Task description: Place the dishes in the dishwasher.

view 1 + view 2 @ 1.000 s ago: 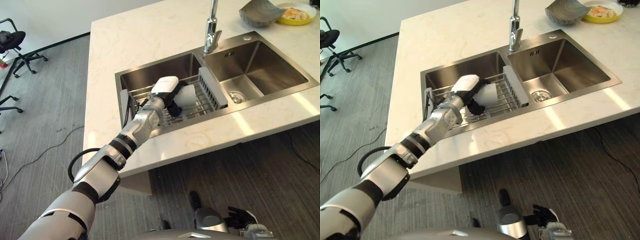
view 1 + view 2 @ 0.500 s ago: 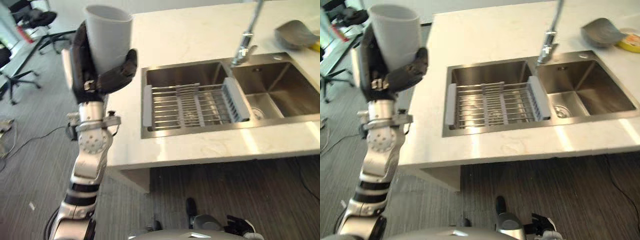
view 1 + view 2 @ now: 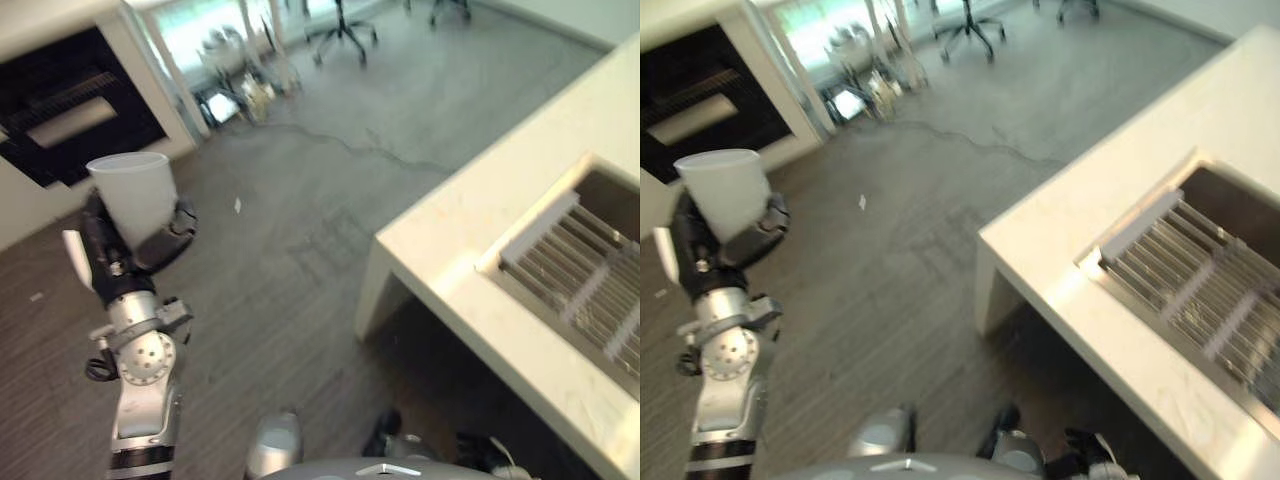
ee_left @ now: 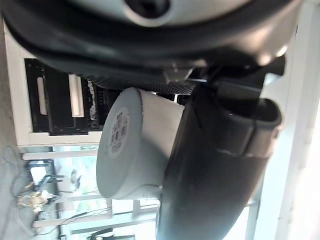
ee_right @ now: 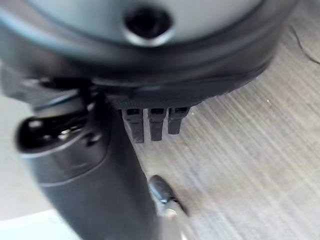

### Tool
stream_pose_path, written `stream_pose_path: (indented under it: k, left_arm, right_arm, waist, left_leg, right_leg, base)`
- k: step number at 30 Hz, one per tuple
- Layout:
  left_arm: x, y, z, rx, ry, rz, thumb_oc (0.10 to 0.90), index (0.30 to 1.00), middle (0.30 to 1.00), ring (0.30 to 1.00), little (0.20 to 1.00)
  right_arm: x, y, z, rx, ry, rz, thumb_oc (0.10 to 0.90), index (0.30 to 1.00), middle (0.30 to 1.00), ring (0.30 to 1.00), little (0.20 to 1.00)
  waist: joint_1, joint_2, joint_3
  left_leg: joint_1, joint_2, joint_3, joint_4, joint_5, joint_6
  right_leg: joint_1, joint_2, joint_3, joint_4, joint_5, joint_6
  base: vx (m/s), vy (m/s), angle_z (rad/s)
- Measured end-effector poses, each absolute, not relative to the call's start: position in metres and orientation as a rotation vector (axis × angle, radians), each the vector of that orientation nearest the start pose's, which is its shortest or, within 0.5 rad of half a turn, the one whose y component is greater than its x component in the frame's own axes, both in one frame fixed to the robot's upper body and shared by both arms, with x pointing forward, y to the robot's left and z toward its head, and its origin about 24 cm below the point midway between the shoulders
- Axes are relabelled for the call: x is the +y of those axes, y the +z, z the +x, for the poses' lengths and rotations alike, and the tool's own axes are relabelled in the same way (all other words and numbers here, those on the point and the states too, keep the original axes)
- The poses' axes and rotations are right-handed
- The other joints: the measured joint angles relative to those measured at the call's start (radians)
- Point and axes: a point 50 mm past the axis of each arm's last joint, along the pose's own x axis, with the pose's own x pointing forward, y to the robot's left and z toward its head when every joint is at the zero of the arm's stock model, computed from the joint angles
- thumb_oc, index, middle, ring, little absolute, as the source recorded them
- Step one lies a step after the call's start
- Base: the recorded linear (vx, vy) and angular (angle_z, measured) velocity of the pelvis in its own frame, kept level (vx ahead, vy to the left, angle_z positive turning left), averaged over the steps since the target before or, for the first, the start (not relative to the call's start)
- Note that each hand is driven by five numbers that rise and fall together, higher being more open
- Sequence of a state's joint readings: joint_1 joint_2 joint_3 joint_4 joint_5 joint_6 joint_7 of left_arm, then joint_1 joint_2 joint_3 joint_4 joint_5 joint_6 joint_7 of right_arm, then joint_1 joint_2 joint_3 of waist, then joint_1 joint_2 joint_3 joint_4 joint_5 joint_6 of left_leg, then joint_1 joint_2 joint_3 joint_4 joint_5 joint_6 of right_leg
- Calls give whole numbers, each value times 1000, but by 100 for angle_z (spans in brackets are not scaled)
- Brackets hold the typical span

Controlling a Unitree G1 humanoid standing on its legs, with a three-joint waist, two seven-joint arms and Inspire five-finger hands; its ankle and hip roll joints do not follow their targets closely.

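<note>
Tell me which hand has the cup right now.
The left hand: it is raised, with its fingers and thumb curled round the upright white cup. The right hand hangs low over the floor and holds nothing.

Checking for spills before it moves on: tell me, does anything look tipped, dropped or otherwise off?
Nothing stands out. The left hand holds the white cup upright, mouth up, over the floor; no spill shows.

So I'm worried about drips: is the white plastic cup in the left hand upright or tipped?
Upright. The white plastic cup stands with its open rim up, the left hand curled round its lower part.
</note>
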State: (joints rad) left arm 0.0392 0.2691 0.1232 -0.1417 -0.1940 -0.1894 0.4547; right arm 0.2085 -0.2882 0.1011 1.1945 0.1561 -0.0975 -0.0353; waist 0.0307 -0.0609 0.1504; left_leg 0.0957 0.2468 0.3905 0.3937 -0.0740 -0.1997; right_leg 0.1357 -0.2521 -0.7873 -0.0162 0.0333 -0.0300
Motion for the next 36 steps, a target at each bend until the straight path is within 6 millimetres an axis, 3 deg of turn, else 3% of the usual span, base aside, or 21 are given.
stream_pose_path:
  k: [2,5,7,8,9,10,11,12,13,14,15,16,17,18,20,21,22,23,25,31,36]
  left_arm:
    - [236,121,236,-447,499,39,400,300,300,300,300]
    - [207,146,260,-549,372,59,400,300,300,300,300]
    - [210,150,256,-569,392,59,400,300,300,300,300]
    - [225,152,251,-588,461,84,400,300,300,300,300]
    - [238,154,249,-588,515,116,400,300,300,300,300]
    - [254,153,243,-572,577,164,400,300,300,300,300]
    - [262,148,238,-541,610,190,400,300,300,300,300]
    - [257,145,240,-520,575,203,400,300,300,300,300]
    - [246,145,243,-528,518,200,400,300,300,300,300]
    - [238,145,245,-529,475,228,400,300,300,300,300]
    - [220,137,255,-502,416,205,400,300,300,300,300]
    - [205,134,258,-489,333,230,400,300,300,300,300]
    - [196,134,259,-498,280,240,400,300,300,300,300]
    - [179,136,272,-506,202,244,400,300,300,300,300]
    - [171,144,276,-530,146,262,400,300,300,300,300]
    - [180,151,273,-558,163,293,400,300,300,300,300]
    - [184,150,273,-548,188,286,400,300,300,300,300]
    - [186,143,269,-524,206,271,400,300,300,300,300]
    - [196,140,263,-509,240,274,400,300,300,300,300]
    - [228,124,248,-421,350,300,400,300,300,300,300]
    - [225,122,248,-414,316,311,400,300,300,300,300]
  right_arm:
    - [-269,-159,18,1311,-259,-220,800,900,900,900,900]
    - [-299,-149,15,1336,-340,-261,800,900,900,900,900]
    - [-292,-151,25,1316,-312,-254,800,900,900,900,900]
    - [-278,-156,37,1294,-276,-250,800,900,900,900,900]
    - [-265,-160,41,1295,-225,-244,800,900,900,900,900]
    - [-245,-166,36,1318,-192,-190,800,900,900,900,900]
    - [-236,-168,37,1319,-186,-182,800,900,900,900,900]
    - [-239,-168,27,1338,-191,-184,800,900,900,900,900]
    - [-253,-165,23,1346,-219,-205,800,900,900,900,900]
    - [-258,-164,25,1343,-255,-195,800,900,900,900,900]
    - [-255,-163,28,1307,-262,-162,800,900,900,900,900]
    - [-250,-164,24,1302,-276,-127,800,900,900,900,900]
    - [-239,-167,31,1276,-289,-54,800,900,900,900,900]
    - [-223,-170,31,1273,-252,-35,800,900,900,900,900]
    - [-212,-172,30,1277,-248,6,800,900,900,900,900]
    - [-201,-173,41,1267,-201,38,800,900,900,900,900]
    - [-198,-174,42,1276,-200,39,800,900,900,900,900]
    - [-207,-173,38,1290,-209,6,800,900,900,900,900]
    - [-215,-174,34,1330,-210,-15,800,900,900,900,900]
    - [-221,-173,24,1364,-220,-41,800,900,900,900,900]
    - [-220,-169,61,1237,-214,-31,800,900,900,900,900]
  waist:
    - [5,17,-20]
    - [-54,101,-21]
    - [-35,112,-19]
    - [-35,102,-20]
    - [-37,77,-22]
    - [-31,7,-35]
    - [-9,-35,-43]
    - [-5,-44,-43]
    - [-6,10,-28]
    - [6,-1,18]
    - [-72,33,54]
    - [-73,69,40]
    - [-50,77,52]
    - [-101,87,65]
    - [-126,57,71]
    - [-105,-8,71]
    - [-97,-25,68]
    - [-94,2,60]
    - [-62,9,60]
    - [-41,-38,35]
    - [-52,-85,-1]
  left_leg:
    - [71,49,80,-84,25,-59]
    - [131,-59,120,-455,182,16]
    - [154,-77,102,-486,155,31]
    - [161,-71,86,-486,136,48]
    - [156,-83,80,-474,130,55]
    - [121,-103,64,-373,95,36]
    - [47,-100,53,-260,27,32]
    - [-5,-135,49,-314,28,69]
    - [-50,-142,23,-400,86,133]
    - [-33,-188,-16,-402,79,181]
    - [-31,-217,-161,-376,66,194]
    - [-63,-197,-200,-373,56,232]
    - [-72,-181,-220,-379,71,235]
    - [-128,-181,-371,-337,69,225]
    - [-93,-215,-421,-402,103,236]
    - [-48,-267,-427,-457,117,243]
    - [-15,-301,-443,-471,111,249]
    - [8,-305,-474,-479,101,243]
    - [37,-302,-471,-483,96,237]
    - [142,-284,-455,-482,69,196]
    - [149,-283,-453,-482,68,193]
  right_leg:
    - [-24,-28,-30,21,34,68]
    - [-19,-148,-72,132,71,120]
    - [-62,-196,-92,250,17,131]
    - [-99,-153,-67,241,-7,142]
    - [-114,-107,-64,197,9,99]
    - [-106,-90,-76,128,68,22]
    - [-102,-126,-36,109,126,30]
    - [-98,-167,-33,114,159,78]
    - [-94,-170,-33,140,169,93]
    - [-91,-233,65,221,161,82]
    - [-130,-244,417,432,154,80]
    - [-208,-111,733,448,30,234]
    - [-247,-4,867,417,-65,287]
    - [-210,154,994,337,-145,258]
    - [-227,183,938,271,-166,223]
    - [-251,181,872,201,-133,181]
    - [-244,174,830,141,-20,97]
    - [-191,163,775,96,-15,105]
    - [-127,167,763,33,-8,108]
    - [20,183,735,-45,-6,108]
    - [22,185,735,-48,-6,108]
  base:
    - [-136,284,93]
    - [-58,299,193]
    - [-60,318,48]
    - [-119,452,34]
    - [-138,417,40]
    - [-107,381,39]
    - [-30,302,53]
    - [112,370,78]
    - [112,266,94]
    - [240,418,198]
    - [201,334,217]
    - [229,378,203]
    - [84,130,193]
    - [56,70,228]
    - [36,32,174]
    - [44,-4,43]
    - [79,0,90]
    - [76,-13,77]
    - [73,9,35]
    - [37,20,5]
    - [-93,57,-10]
